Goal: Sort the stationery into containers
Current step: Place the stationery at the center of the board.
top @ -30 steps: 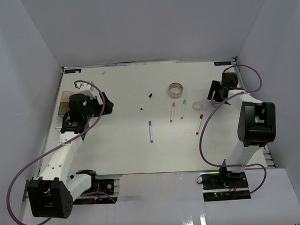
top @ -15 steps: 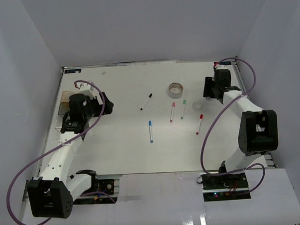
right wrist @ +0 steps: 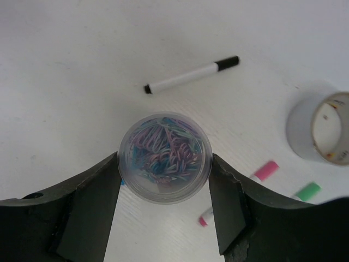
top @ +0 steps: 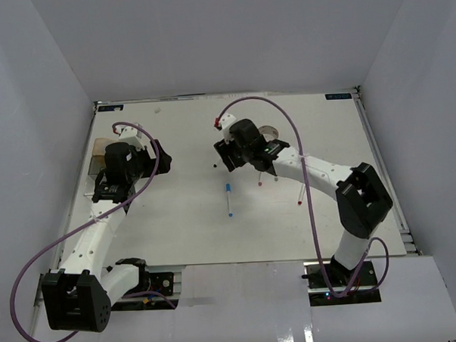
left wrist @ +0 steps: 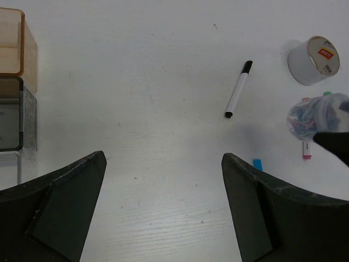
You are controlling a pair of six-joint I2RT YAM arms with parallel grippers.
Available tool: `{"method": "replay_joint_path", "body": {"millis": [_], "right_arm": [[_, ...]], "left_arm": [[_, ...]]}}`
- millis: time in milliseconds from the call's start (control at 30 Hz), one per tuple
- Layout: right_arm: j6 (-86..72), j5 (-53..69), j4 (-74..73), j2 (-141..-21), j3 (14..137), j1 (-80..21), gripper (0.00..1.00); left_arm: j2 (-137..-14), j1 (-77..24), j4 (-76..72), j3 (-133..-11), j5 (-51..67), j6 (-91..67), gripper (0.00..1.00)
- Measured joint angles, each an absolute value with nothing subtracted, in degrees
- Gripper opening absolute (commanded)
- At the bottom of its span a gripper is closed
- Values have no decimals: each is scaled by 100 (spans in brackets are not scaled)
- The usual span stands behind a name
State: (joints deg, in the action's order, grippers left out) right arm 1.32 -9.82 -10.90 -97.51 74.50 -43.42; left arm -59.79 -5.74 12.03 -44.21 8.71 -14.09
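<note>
My right gripper is shut on a small round clear jar full of coloured paper clips, held above the table near its middle. Below it lie the black-capped marker, the pink cap and the green cap. The large tape roll stands to the right. My left gripper is open over bare table at the left. The amber-brown container sits at the far left. The jar also shows at the right of the left wrist view.
The blue-capped marker and the red-capped marker lie nearer the front. A darker grey box stands against the amber one. The right arm stretches across the right half of the table, over part of the tape roll.
My right gripper closed on the jar at the far right, then swung left with it to the middle of the table. The left arm has not moved.
</note>
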Motion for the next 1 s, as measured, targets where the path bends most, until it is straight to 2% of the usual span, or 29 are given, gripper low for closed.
{"method": "replay_joint_path", "body": {"millis": [233,400,500,633,867,967,1000], "right_arm": [[191,-705,-1103,-10940,8169,-5120,59],[178,-451,-1140,-11349,8285,-5354,62],[176,-399,-1214,-11404,8302,-5389,67],[176,-403,-1227,-11417,8326,-5404,79],[174,-410,-1214,-11417,8322,-5408,87],[161,-471,-1194,-11321,8217,-5413,99],[169,-526,-1160,-11181,8066,-5413,95]], "left_arm": [[-5979,-574,1205,-4421,788,-1409,98],[-5979,-574,1203,-4421,788,-1422,98],[-5979,-574,1203,-4421,790,-1426,98],[-6003,-574,1203,-4421,799,-1450,98],[-6163,-574,1216,-4421,1055,-1594,98],[-6171,-580,1326,-4421,1216,-1651,98],[-6171,-593,1352,-4421,1262,-1664,98]]}}
